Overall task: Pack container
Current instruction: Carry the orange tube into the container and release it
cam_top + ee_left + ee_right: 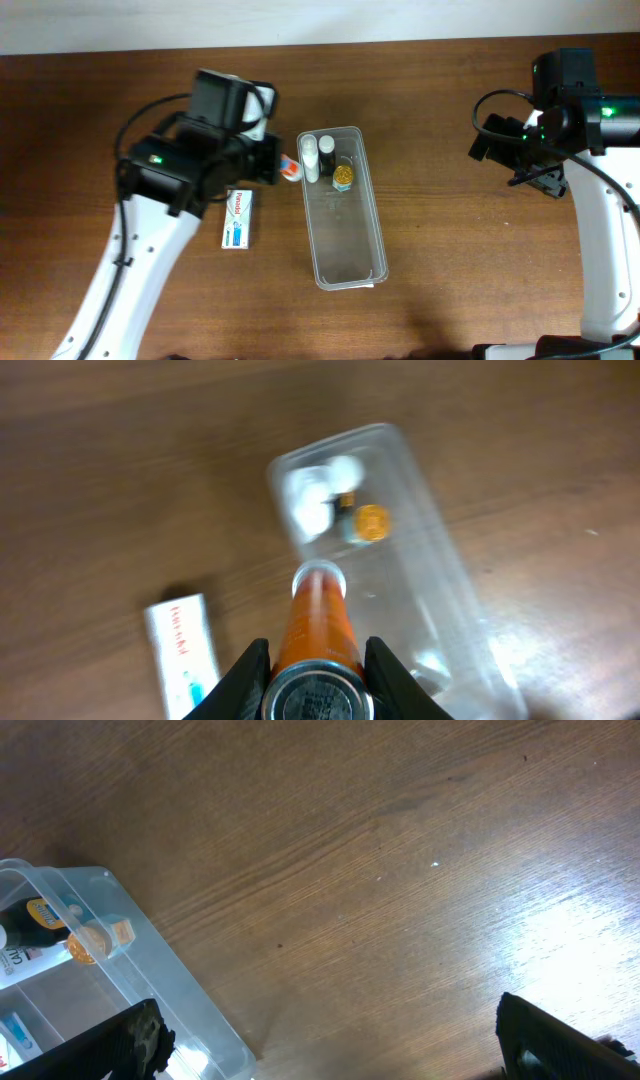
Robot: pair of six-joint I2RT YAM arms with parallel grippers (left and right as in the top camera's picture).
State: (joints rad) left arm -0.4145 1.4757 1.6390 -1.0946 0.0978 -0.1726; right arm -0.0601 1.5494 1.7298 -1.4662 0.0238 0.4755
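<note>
The container (345, 245), a long clear plastic tub, lies in the middle of the table. It holds a white bottle, a dark bottle with a white cap and a small bottle with a gold cap (343, 176) at its far end. It also shows in the left wrist view (440, 575) and the right wrist view (170, 985). My left gripper (317, 685) is shut on an orange tube with a white cap (318, 622), held just left of the container's far end (290, 167). My right gripper (330, 1040) is open and empty above bare table at the right (530, 165).
A small white-and-blue flat carton (238, 218) lies on the wood left of the container, under my left arm; it also shows in the left wrist view (182, 655). The table's far edge (320, 45) runs along the top.
</note>
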